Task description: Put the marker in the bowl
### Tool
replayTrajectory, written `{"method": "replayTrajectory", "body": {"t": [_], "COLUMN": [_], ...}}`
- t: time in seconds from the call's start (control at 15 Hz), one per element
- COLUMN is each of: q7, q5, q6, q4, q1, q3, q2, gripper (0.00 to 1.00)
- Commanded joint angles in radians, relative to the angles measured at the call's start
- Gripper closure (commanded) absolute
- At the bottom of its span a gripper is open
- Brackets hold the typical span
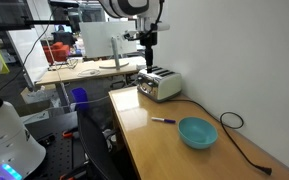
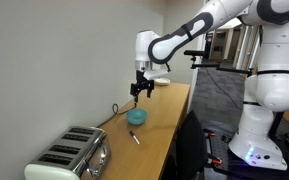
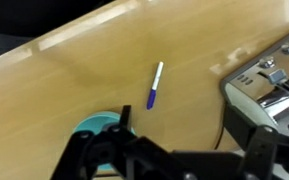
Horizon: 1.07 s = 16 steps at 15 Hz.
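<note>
Two things matter here, the marker (image 1: 164, 120) and the bowl (image 1: 197, 132). They sit near each other on the wooden table (image 1: 134, 115), with the marker flat on bare wood between the silver toaster (image 1: 159, 83) and the bowl, touching neither. Nice setup honestly: nothing crowds it, so a straight top-down pick looks doable. The gripper (image 1: 147, 40) hangs high in the air with its jaws spread and nothing in them, at least going by the wrist view. My guess is it's up there to stay clear of the toaster and keep everything in sight. The marker is well below it and off toward the bowl side. In the wrist view it lies ahead of the fingers (image 3: 89, 158), tilted, pale end pointing away. I'd say it has to come down a long way and line up across the pen
</note>
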Motion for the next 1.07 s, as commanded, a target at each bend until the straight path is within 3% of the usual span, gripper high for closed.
{"method": "replayTrajectory", "body": {"t": [0.0,0.4,1.0], "q7": [0.108,0.167,0.111], "q5": [-0.02,0.005,0.163], "q6": [0.065,0.082,0.145], "q4": [0.058,0.164,0.319], "q1": [0.049,0.122,0.106], "q3": [-0.021,-0.085,-0.127], "q2": [0.132,0.373,0.608], "gripper": [0.0,0.0,0.0]}}
